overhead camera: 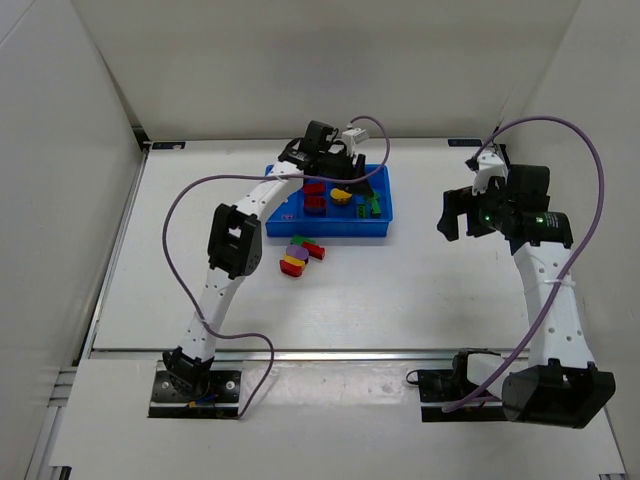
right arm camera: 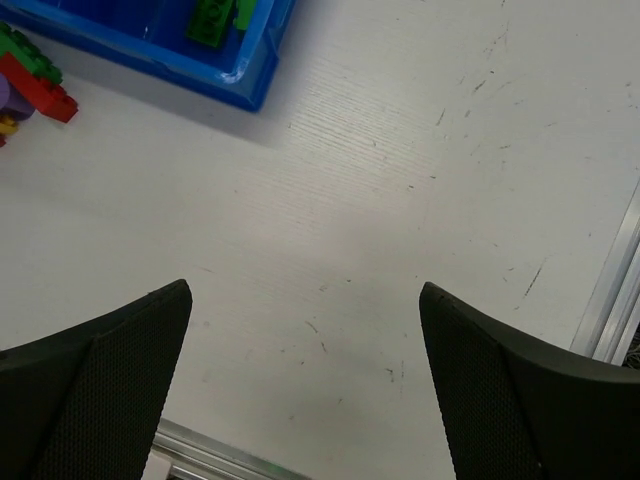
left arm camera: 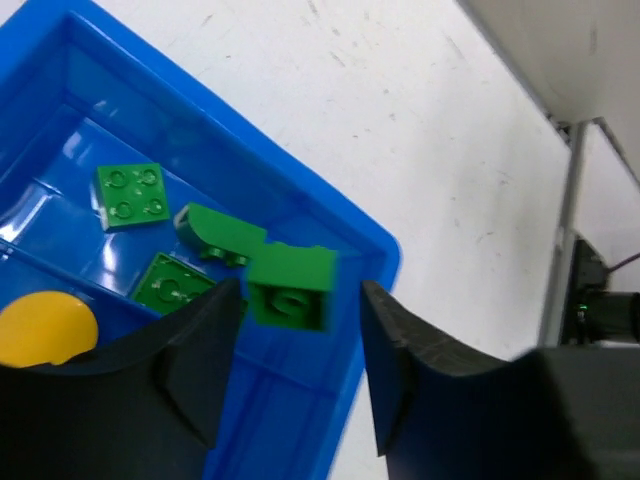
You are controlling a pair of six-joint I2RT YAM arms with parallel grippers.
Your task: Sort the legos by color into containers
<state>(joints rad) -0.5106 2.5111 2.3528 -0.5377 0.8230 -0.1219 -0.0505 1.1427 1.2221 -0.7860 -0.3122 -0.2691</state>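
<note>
The left tool hangs over the tray's end compartment. Its jaws are narrowly parted, with a green lego loose between them, above other green pieces. The right tool gapes wide above the table, well apart from the tray.

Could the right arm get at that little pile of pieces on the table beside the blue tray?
Probably yes. Its fingers stand open over bare table, and nothing lies between them and the pile; the tray sits beyond it, the left arm on its far side. Reach itself is uncertain.
</note>
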